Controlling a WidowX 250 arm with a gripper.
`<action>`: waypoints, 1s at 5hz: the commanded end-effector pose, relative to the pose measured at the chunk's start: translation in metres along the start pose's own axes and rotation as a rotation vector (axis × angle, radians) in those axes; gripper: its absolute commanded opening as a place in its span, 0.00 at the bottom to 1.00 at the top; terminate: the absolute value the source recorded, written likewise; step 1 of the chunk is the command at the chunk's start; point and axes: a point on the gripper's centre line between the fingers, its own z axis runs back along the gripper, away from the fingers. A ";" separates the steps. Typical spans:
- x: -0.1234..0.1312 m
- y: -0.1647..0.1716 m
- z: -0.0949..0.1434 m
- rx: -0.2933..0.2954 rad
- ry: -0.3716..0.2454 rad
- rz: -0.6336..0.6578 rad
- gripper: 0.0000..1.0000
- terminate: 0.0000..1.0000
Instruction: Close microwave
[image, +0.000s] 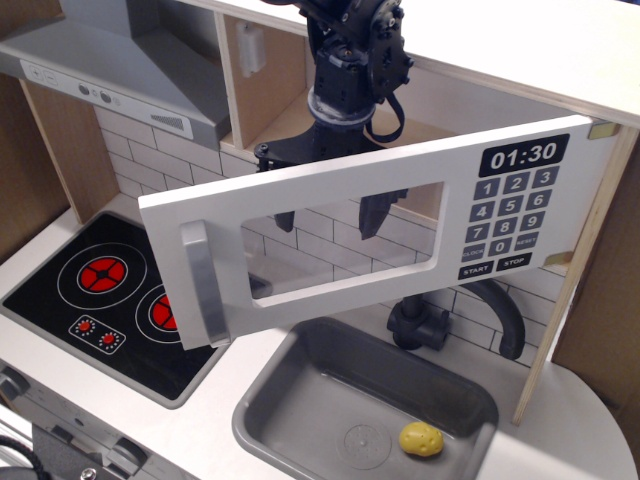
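Microwave door (330, 215) stands swung wide open, hinged at my right, its grey handle (203, 285) out front-left of me. My gripper (328, 218) hangs behind the door, both fingers showing through the window, spread apart, holding nothing. Closing step not yet started, I judge. Next: get in front of the panel and push it inward.

The microwave (330, 230) is seen with its wide white door swung open, grey handle at left, keypad at right.
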 end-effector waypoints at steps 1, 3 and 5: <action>0.000 0.000 0.000 0.000 0.000 0.000 1.00 0.00; 0.005 -0.002 0.040 0.015 -0.001 -0.055 1.00 0.00; 0.001 -0.003 0.109 -0.061 -0.045 -0.086 1.00 0.00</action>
